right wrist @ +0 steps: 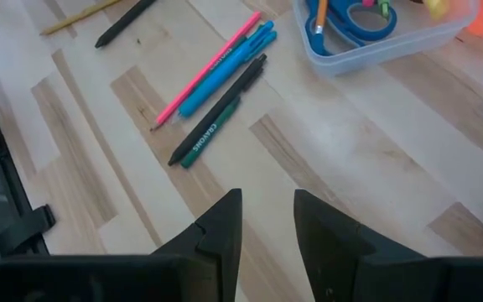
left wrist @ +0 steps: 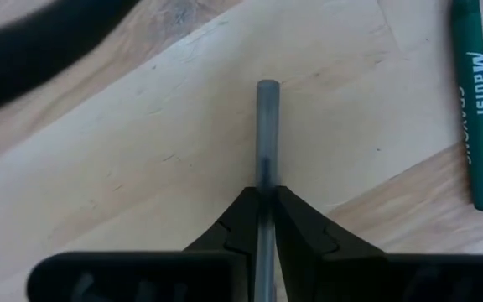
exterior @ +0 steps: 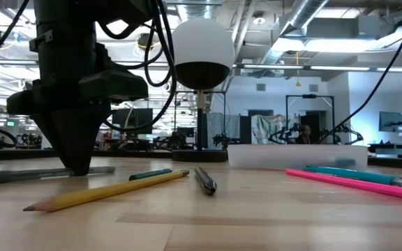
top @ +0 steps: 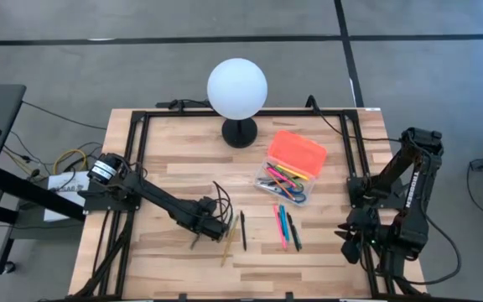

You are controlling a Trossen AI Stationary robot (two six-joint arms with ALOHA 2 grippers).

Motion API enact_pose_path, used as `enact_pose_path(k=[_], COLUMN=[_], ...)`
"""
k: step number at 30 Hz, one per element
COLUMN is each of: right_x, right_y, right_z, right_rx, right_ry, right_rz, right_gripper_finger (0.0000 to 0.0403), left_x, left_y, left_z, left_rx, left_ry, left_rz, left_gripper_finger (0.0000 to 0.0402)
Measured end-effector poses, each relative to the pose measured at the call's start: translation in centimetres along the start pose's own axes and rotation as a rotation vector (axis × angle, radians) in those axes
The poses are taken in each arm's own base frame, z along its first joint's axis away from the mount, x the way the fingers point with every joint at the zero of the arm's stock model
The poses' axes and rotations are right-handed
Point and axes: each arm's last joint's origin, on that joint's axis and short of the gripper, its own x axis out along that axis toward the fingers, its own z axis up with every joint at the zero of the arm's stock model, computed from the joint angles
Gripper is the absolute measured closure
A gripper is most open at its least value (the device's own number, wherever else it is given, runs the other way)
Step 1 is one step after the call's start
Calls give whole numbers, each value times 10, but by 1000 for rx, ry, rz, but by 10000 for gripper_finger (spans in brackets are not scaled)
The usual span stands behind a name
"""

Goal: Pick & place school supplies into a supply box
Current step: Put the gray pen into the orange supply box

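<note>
My left gripper [top: 215,225] [left wrist: 265,191] points down at the table's near middle, shut on a grey pen [left wrist: 267,126] [exterior: 33,175]. Just to its right lie a yellow pencil [top: 229,244] [exterior: 103,192], a green crayon [left wrist: 475,109] and a black pen [top: 243,231] [exterior: 205,180]. Farther right, pink, blue and dark pens [top: 285,226] [right wrist: 216,88] lie side by side. The clear supply box [top: 285,179] [right wrist: 392,42] holds blue scissors [right wrist: 350,18] and several pens; its orange lid [top: 297,151] lies at its far side. My right gripper [top: 348,243] [right wrist: 267,205] hovers open near the table's right near corner. My left gripper pinches the grey pen's shaft [left wrist: 265,172] between its two fingers, coming from above and pointing down. The fingers lie on either side of the pen. One end [left wrist: 267,86] sticks out past the fingertips, and in the low view the pen lies level on the table.
A white globe lamp [top: 237,88] [exterior: 201,49] on a black foot stands at the table's far middle. A black frame [top: 137,159] runs along the table's left, far and right sides. Bare wood lies between the pen group and my right gripper.
</note>
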Motion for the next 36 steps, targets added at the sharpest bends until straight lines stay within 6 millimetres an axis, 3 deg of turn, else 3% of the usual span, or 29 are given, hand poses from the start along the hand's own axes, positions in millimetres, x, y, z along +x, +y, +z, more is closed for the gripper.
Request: enact_pose_path(k=[8, 14, 19, 28, 36], right_x=[0, 0, 0, 0, 3], right_y=[0, 0, 0, 1, 3], right_z=[0, 0, 0, 0, 3], right_rx=[-20, -20, -20, -15, 73], right_ry=[0, 0, 0, 1, -1], right_rz=[1, 1, 1, 7, -1], right_gripper_finger=[301, 301, 301, 301, 301], left_x=[-4, -14, -30, -72, -86], left_y=[-9, -24, -38, -71, -71], left_z=[2, 17, 38, 93, 142], left_rx=[68, 145, 205, 546, 792], left_ry=[-8, -52, -148, -526, -749], left_rz=[-38, -134, -200, -349, -350], left_gripper_finger=[381, 389, 388, 387, 387])
